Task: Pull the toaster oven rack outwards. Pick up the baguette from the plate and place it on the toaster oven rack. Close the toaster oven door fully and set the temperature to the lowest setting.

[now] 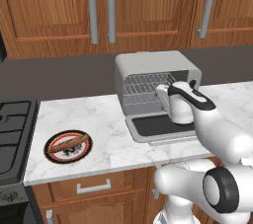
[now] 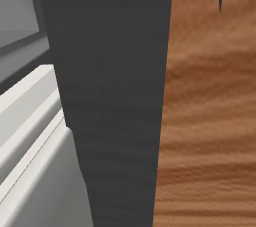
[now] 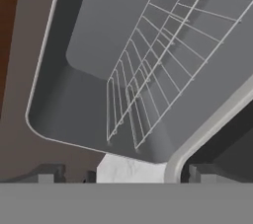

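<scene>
The gripper (image 3: 118, 176) hovers at the mouth of the oven (image 1: 153, 65), above the lowered door (image 1: 158, 127); its tips stand apart, seemingly holding nothing. The rack (image 3: 163, 65) lies just ahead inside. The baguette (image 1: 69, 143) rests on the plate (image 1: 52, 155), well to the gripper's left.

A white marble counter (image 1: 106, 134) with grey veining runs along the wall above wooden drawers. Toward its left end sits a round plate (image 1: 68, 146) with a dark and red rim, and a small brown baguette (image 1: 69, 143) lies across it. Further right, well apart from the plate, stands a light-grey toaster oven (image 1: 148, 67), its door (image 1: 158, 128) folded down flat over the counter.
</scene>
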